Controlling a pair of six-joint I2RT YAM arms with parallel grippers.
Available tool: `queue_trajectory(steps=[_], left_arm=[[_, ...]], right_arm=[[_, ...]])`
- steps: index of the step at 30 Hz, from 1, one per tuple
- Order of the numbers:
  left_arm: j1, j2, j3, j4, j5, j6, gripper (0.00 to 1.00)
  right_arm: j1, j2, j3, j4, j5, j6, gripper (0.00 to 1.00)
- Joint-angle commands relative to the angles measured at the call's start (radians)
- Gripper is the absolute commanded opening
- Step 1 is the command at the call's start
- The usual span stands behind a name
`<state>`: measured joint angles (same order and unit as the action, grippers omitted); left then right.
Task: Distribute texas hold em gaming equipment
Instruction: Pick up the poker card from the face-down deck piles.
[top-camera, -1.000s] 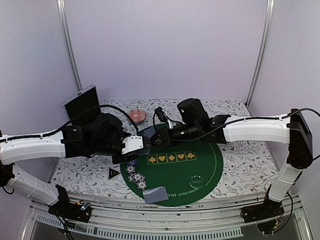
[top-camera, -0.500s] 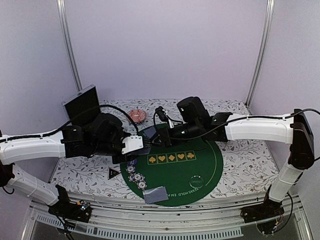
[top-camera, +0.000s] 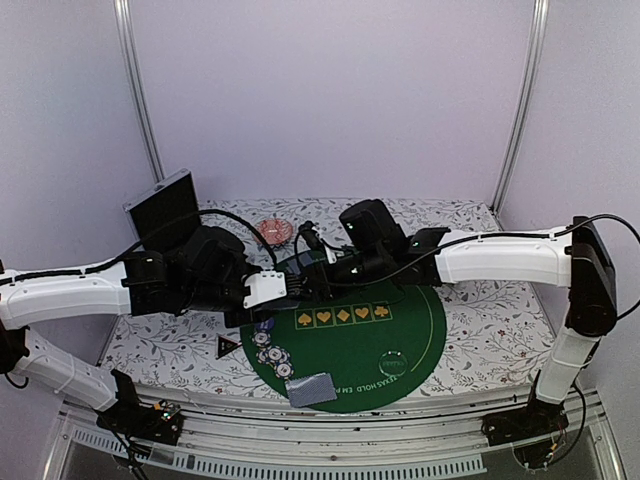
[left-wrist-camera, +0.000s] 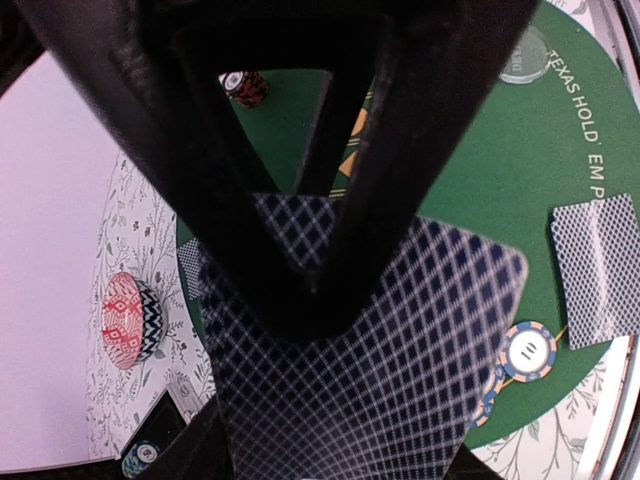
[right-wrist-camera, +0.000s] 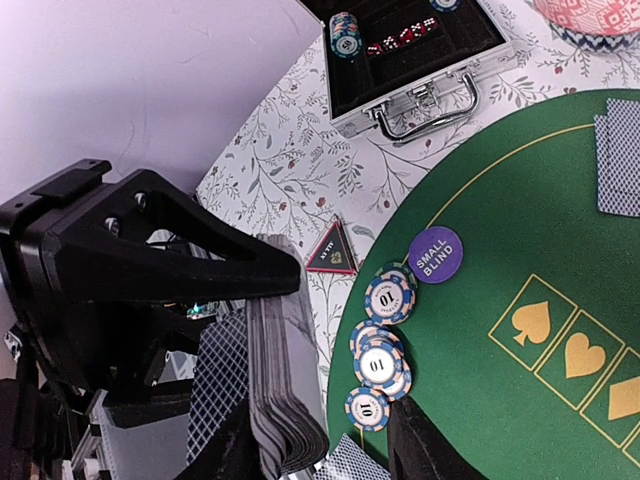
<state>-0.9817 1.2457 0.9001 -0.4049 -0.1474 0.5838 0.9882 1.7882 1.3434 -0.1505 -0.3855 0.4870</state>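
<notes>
Now grips deck (right-wrist-camera: 283, 400) with left claw (top-camera: 287, 291) above mat's (top-camera: 420, 330) left edge. Holds right claw (right-wrist-camera: 325, 450) apart, fingers flanking deck's end. Shows chips (right-wrist-camera: 385, 345) and purple button (right-wrist-camera: 434, 255) lying on mat, atop desk (top-camera: 500, 330).

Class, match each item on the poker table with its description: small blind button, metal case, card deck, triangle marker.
Items:
1. small blind button
2. metal case
3. card deck
4. triangle marker

Descriptions:
A. lid open
B. clamped in the left gripper
C. purple
D. black with a red edge

Pairs: 1-C, 2-A, 3-B, 4-D
</notes>
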Motion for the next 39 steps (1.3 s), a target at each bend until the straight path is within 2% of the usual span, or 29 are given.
queue_trajectory(steps=[1, 9, 14, 27, 39], left_arm=[[-0.004, -0.003, -0.010, 0.019, 0.003, 0.007, 0.51], [-0.004, -0.001, -0.010, 0.020, 0.004, 0.008, 0.51], [-0.005, 0.003, -0.009, 0.019, 0.006, 0.008, 0.51], [-0.004, 0.003, -0.009, 0.018, 0.009, 0.007, 0.50], [-0.004, 0.003, -0.009, 0.018, 0.009, 0.007, 0.50]], right_arm=[[0.000, -0.026, -0.003, -0.022, 0.066, 0.007, 0.42], [-0.001, -0.074, -0.018, -0.066, 0.092, 0.000, 0.41], [0.000, -0.074, 0.000, -0.076, 0.078, -0.008, 0.37], [0.000, -0.120, 0.003, -0.113, 0.089, -0.016, 0.16], [0.000, -0.167, 0.007, -0.149, 0.127, -0.029, 0.04]])
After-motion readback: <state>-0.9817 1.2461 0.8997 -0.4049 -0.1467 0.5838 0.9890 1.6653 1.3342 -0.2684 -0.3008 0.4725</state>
